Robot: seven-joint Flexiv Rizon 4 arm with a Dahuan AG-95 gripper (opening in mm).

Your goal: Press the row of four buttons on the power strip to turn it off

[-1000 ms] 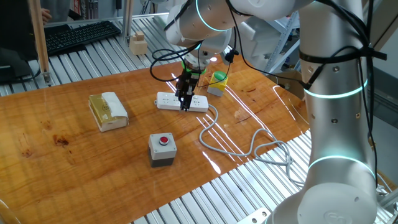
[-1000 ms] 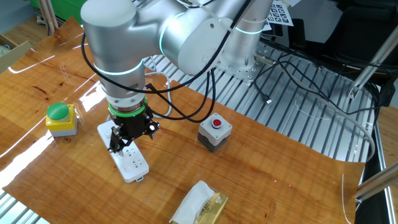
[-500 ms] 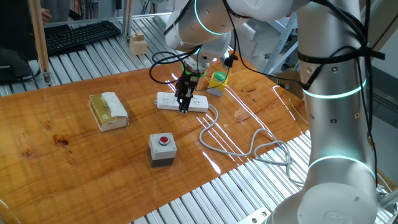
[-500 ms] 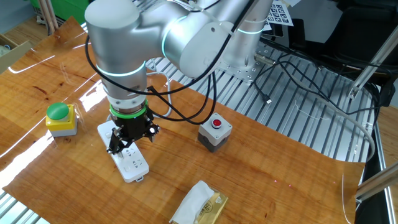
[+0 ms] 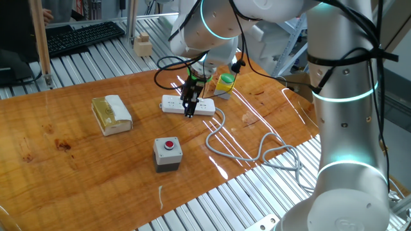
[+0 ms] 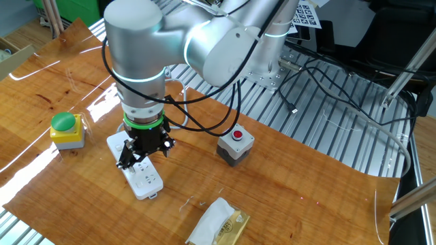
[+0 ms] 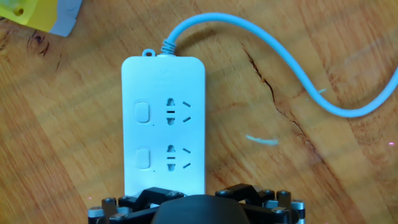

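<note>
A: Where is the long flat white plastic power strip (image 7: pixel 164 121), and how would it handle?

B: It lies flat on the glossy orange-brown wooden table (image 5: pixel 77 160), directly under the black two-finger gripper (image 6: pixel 142 158), which points down at it. It looks light, rigid and smooth, so a sideways push could probably slide it on the shiny wood. There is nothing to grasp; press straight down on the small white oblong buttons (image 7: pixel 143 113) along one edge of its face. Only two of the four show in the hand view.

A: And the jaws?

B: Spread fully wide, holding nothing.

A: What surrounds it?

B: Its pale grey cable (image 5: pixel 247 151) loops toward the table edge. A green knob on a yellow base (image 6: pixel 67 129) sits near one end. A grey box with a red button (image 5: pixel 167 154) and a tan-and-white block (image 5: pixel 111 114) stand well apart. Ribbed metal framing borders the table
</note>
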